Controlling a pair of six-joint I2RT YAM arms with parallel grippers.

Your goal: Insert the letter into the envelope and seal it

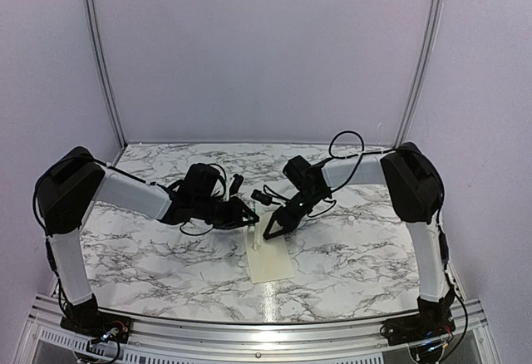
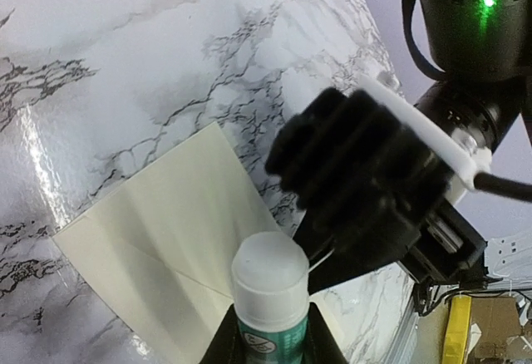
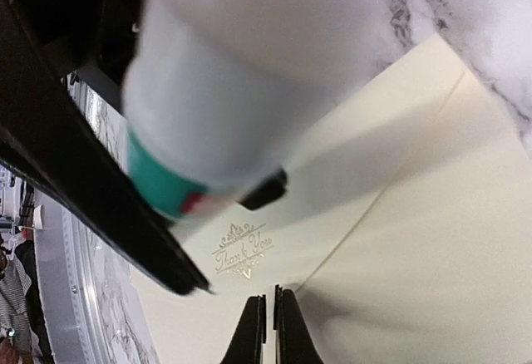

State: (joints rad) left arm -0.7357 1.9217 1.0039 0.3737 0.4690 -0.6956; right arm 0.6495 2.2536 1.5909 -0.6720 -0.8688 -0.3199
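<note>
The cream envelope (image 1: pixel 271 261) lies flat on the marble table between the arms, its flap side up (image 2: pixel 166 239), with a gold "Thank You" print (image 3: pixel 243 252) on it. My left gripper (image 1: pixel 248 217) is shut on a white-and-green glue tube (image 2: pixel 270 285), and the tube's white cap hangs just over the envelope's far end (image 3: pixel 216 106). My right gripper (image 1: pixel 268 235) is shut with nothing between its fingers. Its tips (image 3: pixel 268 297) sit at the flap's edge line on the envelope (image 3: pixel 416 214). The letter does not show in any view.
The right arm's wrist (image 2: pixel 366 189) hangs close beside the glue tube, almost touching it. An aluminium rail (image 1: pixel 266 331) runs along the table's near edge. Pale walls and frame posts (image 1: pixel 104 65) close in the back and sides.
</note>
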